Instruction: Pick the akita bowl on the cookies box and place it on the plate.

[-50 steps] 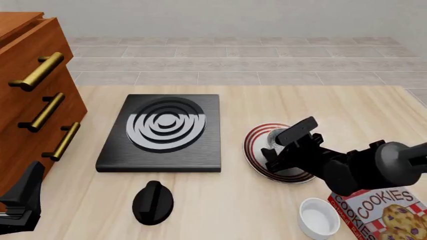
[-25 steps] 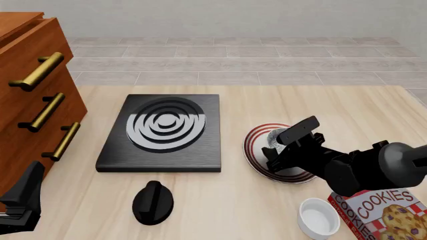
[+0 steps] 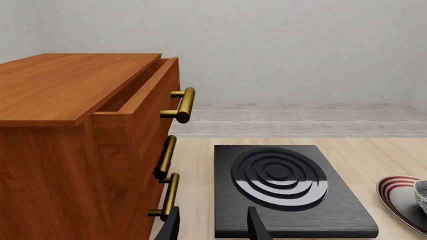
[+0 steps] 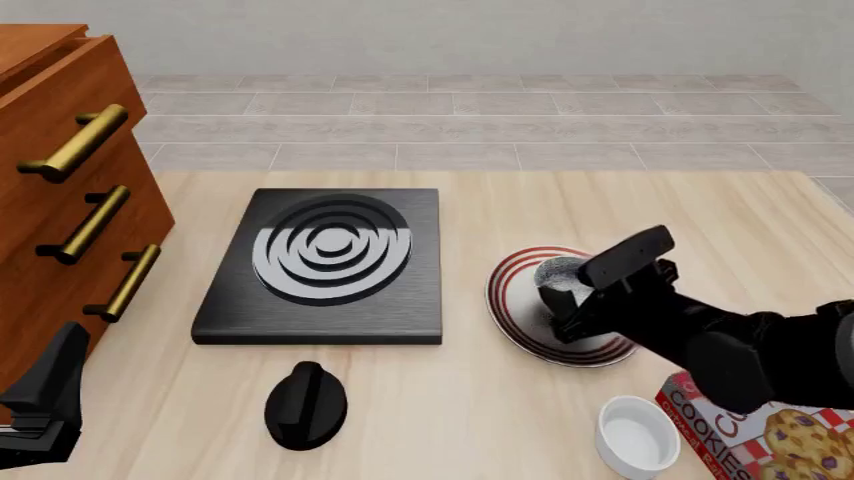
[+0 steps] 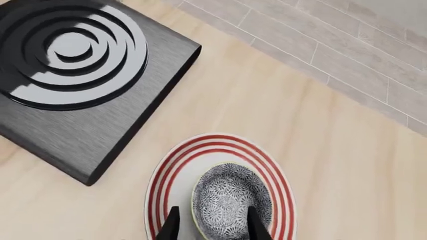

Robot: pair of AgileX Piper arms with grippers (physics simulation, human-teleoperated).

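The bowl [image 5: 233,200] sits on the plate [image 5: 175,165], right of centre in the front view and low in the right wrist view. It is not on the box [image 4: 761,430], which lies at the lower right corner of the front view. Compared with the frames one second and half a second earlier, the right gripper [image 4: 571,298] has risen and drawn slightly to the right, exposing more of the bowl. Its fingertips [image 5: 172,225] now stand apart on either side of the bowl's near rim, with a gap visible on each side; the jaws appear released. By this reading, placement is done and only withdrawal remains.

The plate lies near the stove's [image 4: 323,262] right edge but apart from it. A white bowl [image 4: 637,434] rests just beside the box, below the arm. Open table lies above and to the right of the plate.

The left gripper [image 3: 213,227] hovers with jaws spread and empty near the drawers [image 3: 100,145], at the lower left in the front view.
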